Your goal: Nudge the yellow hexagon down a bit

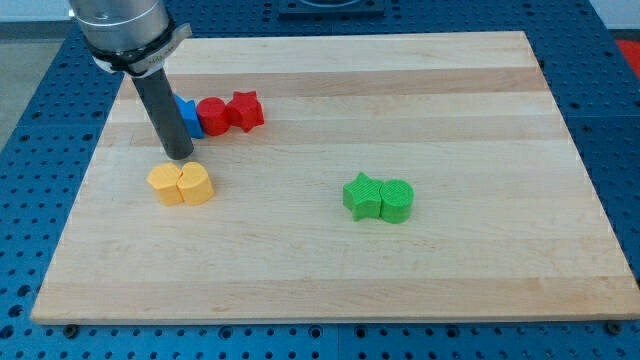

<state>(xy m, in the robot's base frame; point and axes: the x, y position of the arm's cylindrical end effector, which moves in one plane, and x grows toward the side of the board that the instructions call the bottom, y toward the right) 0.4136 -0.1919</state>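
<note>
The arm carries no hand or jaws, only a straight dark rod (165, 112), so nothing is grasped; the rod descends from the view's top left, and its lower end, my tip (179, 157), rests on the wooden board (400, 90); the tip stands just at twelve o'clock of the yellow pair, near its top edge, though contact cannot be told. The yellow hexagon (165, 184) lies at the board's left side, at about seven o'clock of the tip; touching it at its three o'clock side is a second yellow block (197, 184) with a rounded, heart-like outline. At about one o'clock of the tip sits a row of three blocks: a blue block (188, 115), partly hidden behind the rod so its shape is unclear; a red cylinder (212, 116) touching it; a red star (245, 110) at the row's right end. Well apart, toward four o'clock of the tip, a green star (361, 195) touches a green cylinder (396, 200). Blue perforated table (610, 120) surrounds the board.
</note>
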